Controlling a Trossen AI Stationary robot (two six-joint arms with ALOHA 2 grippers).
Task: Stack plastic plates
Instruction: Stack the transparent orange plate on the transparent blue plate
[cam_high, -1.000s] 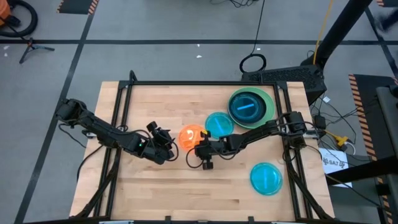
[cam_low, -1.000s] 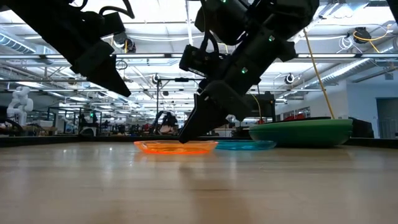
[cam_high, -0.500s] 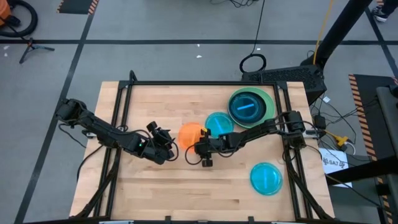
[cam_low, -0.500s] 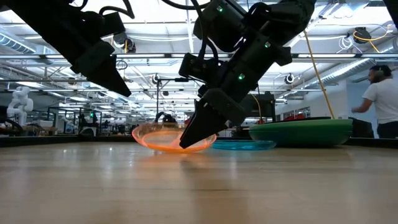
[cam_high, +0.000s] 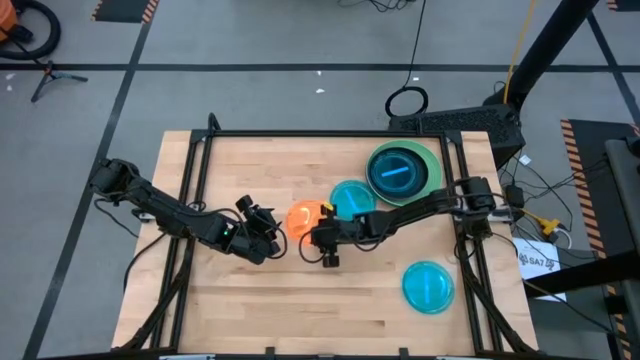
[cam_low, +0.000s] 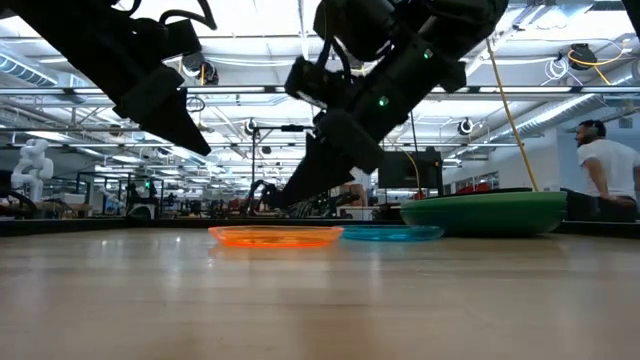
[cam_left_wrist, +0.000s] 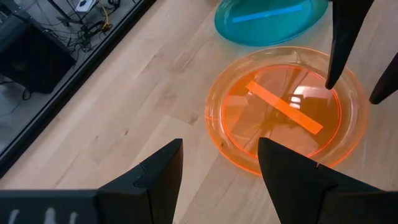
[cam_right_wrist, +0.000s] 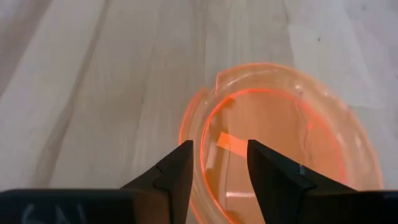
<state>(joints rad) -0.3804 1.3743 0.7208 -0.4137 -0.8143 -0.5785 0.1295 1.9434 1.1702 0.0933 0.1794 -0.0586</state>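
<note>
The small translucent orange plastic plate (cam_high: 305, 216) lies flat at the wooden surface's (cam_high: 250, 300) centre. The right tool (cam_high: 322, 236) hovers at its five o'clock, fingers parted, empty. The left tool (cam_high: 272, 232), half open and empty, waits at eight o'clock. We judge the pickup unfinished; next, we grip its rim and carry it to the cyan plate (cam_high: 351, 198) at two o'clock.

A pale wooden table (cam_high: 250, 300) with a black frame carries the plates. A small translucent orange round plastic plate (cam_high: 303, 216) lies flat near its middle. Just beside it, toward the right — a cyan-blue translucent round plate (cam_high: 352, 198). Beyond that sits a stack of large green plates (cam_high: 432, 170) with a blue one on top. Another cyan-blue plate (cam_high: 428, 286) lies well apart — near the front right.
</note>
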